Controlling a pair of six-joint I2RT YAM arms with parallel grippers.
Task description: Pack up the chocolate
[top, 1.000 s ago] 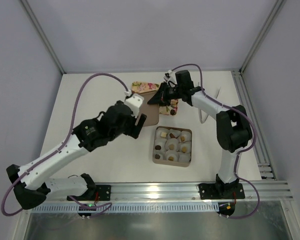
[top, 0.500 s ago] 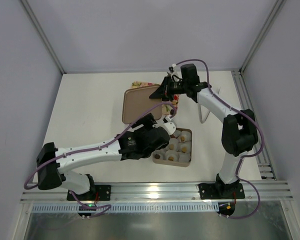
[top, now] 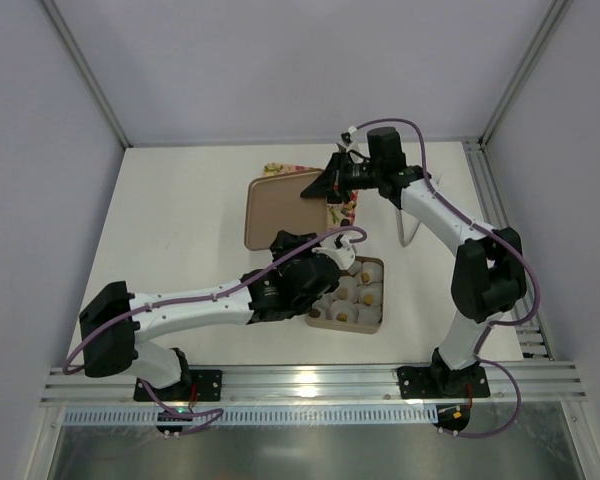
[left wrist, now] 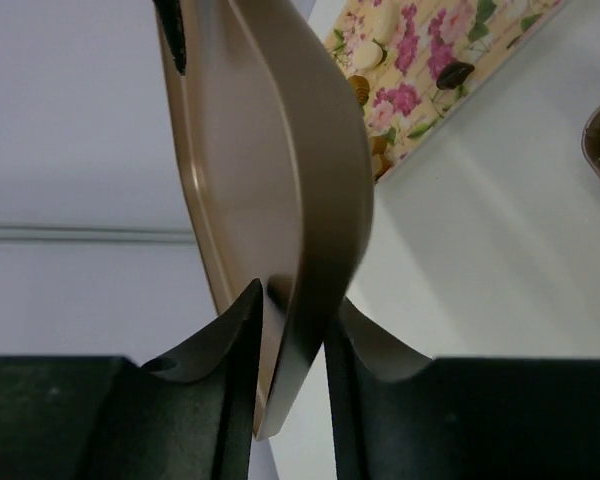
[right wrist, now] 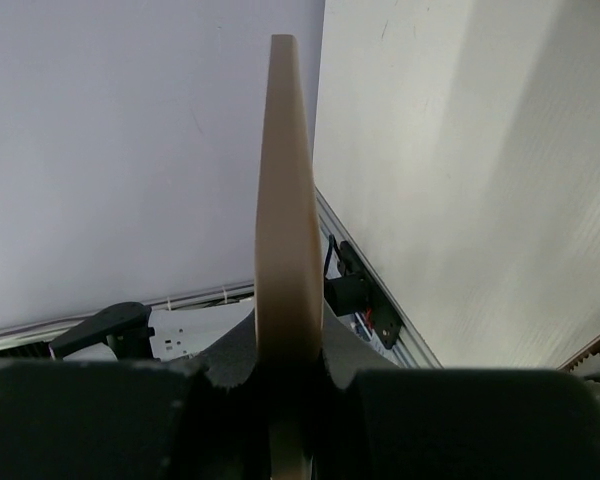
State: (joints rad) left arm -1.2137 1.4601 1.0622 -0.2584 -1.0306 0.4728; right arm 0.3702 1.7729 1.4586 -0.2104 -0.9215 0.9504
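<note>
A flat tan lid (top: pixel 280 205) hangs tilted over the table's middle. My right gripper (top: pixel 325 185) is shut on its far right edge; in the right wrist view the lid (right wrist: pixel 285 200) rises edge-on out of that gripper (right wrist: pixel 288 350). At the near edge, my left gripper (top: pixel 283 243) has its jaws on the rim; in the left wrist view the lid (left wrist: pixel 280 150) sits pinched in it (left wrist: pixel 290 330). Chocolate (top: pixel 346 291) fills white paper cups in the tan box (top: pixel 345 324). More chocolate (left wrist: pixel 454 73) lies on the floral tray (left wrist: pixel 420 90).
The floral tray (top: pixel 342 212) lies partly under the lid at the back. The box stands just right of my left wrist. A thin white wire stand (top: pixel 410 225) is on the right side. Metal rails run along the near and right edges.
My left arm has swung in from the left, brought its gripper to the lid's near edge and closed its jaws on the rim. The right gripper lifted the lid higher.
</note>
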